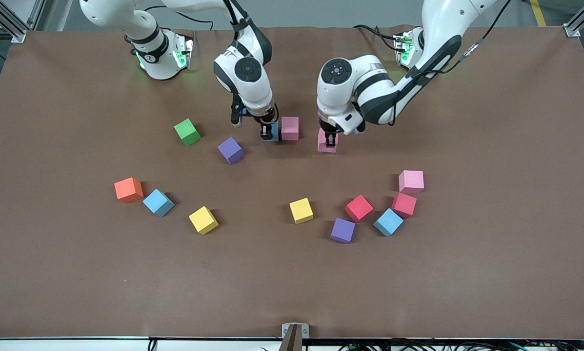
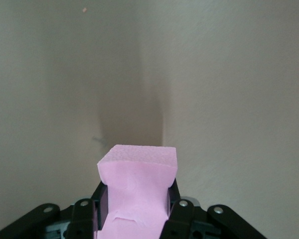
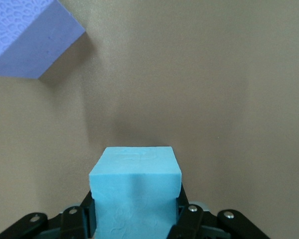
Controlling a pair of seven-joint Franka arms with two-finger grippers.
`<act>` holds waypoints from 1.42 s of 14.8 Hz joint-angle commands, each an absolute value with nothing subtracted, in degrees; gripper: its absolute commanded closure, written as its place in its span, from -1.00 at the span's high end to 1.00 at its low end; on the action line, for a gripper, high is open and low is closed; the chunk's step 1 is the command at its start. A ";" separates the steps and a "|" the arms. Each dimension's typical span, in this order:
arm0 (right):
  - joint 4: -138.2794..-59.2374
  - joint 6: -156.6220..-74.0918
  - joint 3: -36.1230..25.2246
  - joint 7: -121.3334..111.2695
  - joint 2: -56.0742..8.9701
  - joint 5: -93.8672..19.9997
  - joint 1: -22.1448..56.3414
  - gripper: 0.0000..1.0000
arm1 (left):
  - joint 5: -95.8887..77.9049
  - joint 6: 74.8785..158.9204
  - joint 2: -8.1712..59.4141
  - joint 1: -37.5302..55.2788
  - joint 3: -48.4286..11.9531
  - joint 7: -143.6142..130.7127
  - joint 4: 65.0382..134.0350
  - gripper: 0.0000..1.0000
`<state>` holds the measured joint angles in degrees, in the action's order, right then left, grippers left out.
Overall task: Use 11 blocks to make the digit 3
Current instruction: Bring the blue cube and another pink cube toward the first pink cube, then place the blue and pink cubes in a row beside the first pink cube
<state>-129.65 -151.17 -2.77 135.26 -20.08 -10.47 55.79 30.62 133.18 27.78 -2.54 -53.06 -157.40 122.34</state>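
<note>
My right gripper (image 1: 268, 131) (image 3: 135, 209) is shut on a light blue block (image 1: 273, 132) (image 3: 135, 194), low at the table and right beside a pink block (image 1: 290, 128). My left gripper (image 1: 330, 140) (image 2: 137, 204) is shut on another pink block (image 1: 324, 144) (image 2: 138, 184), squeezing its sides in, held up clear of the table a short gap from the first pink one, toward the left arm's end. A purple block (image 1: 231, 149) (image 3: 30, 40) lies close to the right gripper. No numeral figure shows.
Loose cubes nearer the front camera: green (image 1: 187, 131), orange (image 1: 128, 189), light blue (image 1: 158, 202), yellow (image 1: 203, 220), yellow (image 1: 301, 210), red (image 1: 358, 207), purple (image 1: 343, 230), light blue (image 1: 388, 222), pinkish red (image 1: 404, 204), pink (image 1: 411, 181).
</note>
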 commanded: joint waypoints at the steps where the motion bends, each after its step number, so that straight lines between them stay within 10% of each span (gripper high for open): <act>1: -128.67 -151.52 -3.08 136.84 -21.97 -11.51 57.30 -0.99 | 30.76 133.15 29.52 -0.53 -53.35 -165.40 122.34 -0.16; 21: -127.27 -151.44 -3.08 137.99 -23.20 -11.51 58.36 -0.99 | 30.85 133.33 35.94 10.02 -46.58 -171.39 115.93 -0.13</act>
<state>-128.44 -151.02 -2.86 136.82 -20.85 -10.47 56.86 29.75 133.43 35.30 8.47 -46.58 -159.63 116.87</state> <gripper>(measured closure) 0.436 0.515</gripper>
